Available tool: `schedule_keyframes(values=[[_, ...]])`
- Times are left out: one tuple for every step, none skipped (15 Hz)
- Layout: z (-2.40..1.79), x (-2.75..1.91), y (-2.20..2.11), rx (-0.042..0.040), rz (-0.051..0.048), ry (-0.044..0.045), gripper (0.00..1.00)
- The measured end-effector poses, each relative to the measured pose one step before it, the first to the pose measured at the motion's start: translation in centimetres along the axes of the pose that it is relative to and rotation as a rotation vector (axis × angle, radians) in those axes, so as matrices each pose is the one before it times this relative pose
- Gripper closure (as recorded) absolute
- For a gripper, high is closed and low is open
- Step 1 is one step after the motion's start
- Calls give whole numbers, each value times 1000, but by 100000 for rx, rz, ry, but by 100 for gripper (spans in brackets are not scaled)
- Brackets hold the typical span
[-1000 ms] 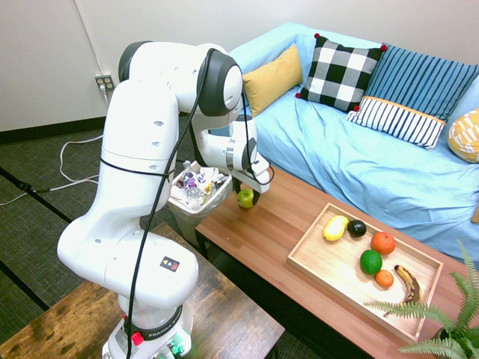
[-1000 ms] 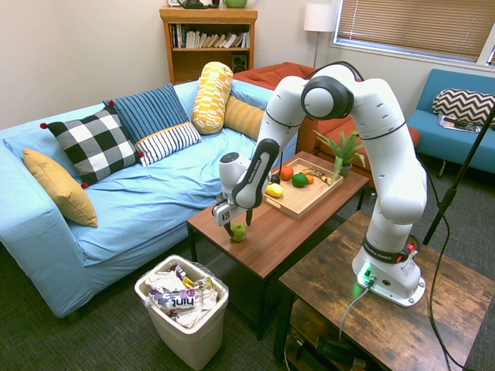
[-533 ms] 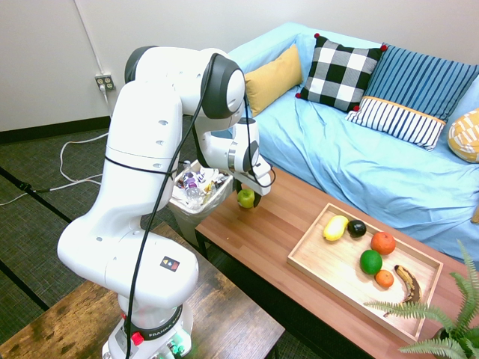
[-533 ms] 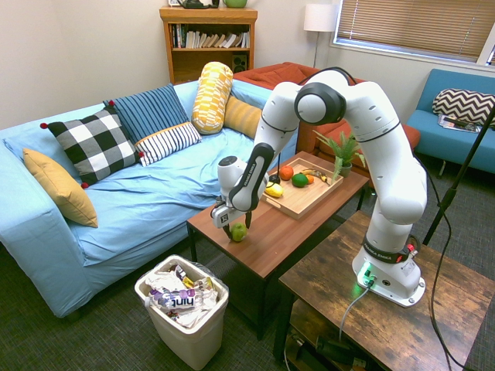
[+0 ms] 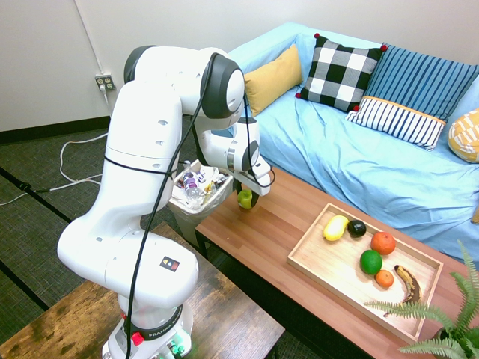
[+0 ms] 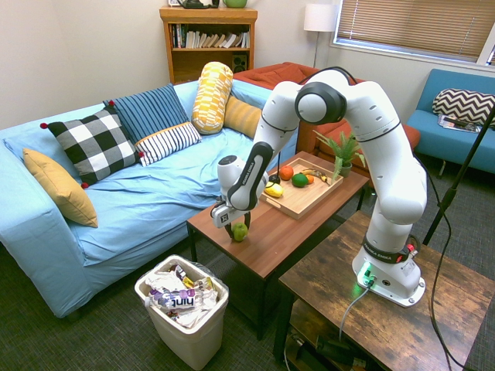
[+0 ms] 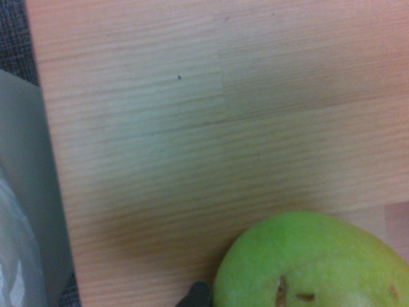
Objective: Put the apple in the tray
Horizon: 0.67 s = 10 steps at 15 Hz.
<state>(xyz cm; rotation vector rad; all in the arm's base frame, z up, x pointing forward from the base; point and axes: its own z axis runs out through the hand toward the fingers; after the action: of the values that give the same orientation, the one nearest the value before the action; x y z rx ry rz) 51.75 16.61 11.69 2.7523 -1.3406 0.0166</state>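
Where wood-grained table [image 6: 290,233] ends, pincer [image 6: 239,226] clenched on round green apple [image 6: 240,233], skin brown-flecked.

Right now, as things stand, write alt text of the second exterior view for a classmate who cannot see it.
A white robot arm reaches over a wooden coffee table, its jaws closed on a green apple. Farther along the table, a wooden tray holds fruit; a blue-covered sofa stands behind, and a full waste basket in front.
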Motion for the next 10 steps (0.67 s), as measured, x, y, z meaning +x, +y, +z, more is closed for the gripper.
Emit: schedule_keyframes(values=[[-1219,900,38,1080,1153,435,100],[-1650,1332,134,698,1536,648,100],[-1917,1769,300,841,2031,918,100],[-1704,1984,644,774,2578,982,100],[-1460,2122,1099,490,2391,1086,100],[-1030,2109,1411,-325,2370,1192,100],[-690,2081,1559,-789,2647,902,100],[-256,2128,1672,-835,3076,793,100],[67,2153,1747,-1065,3011,582,100],[241,2111,1748,-1093,3035,156,100]])
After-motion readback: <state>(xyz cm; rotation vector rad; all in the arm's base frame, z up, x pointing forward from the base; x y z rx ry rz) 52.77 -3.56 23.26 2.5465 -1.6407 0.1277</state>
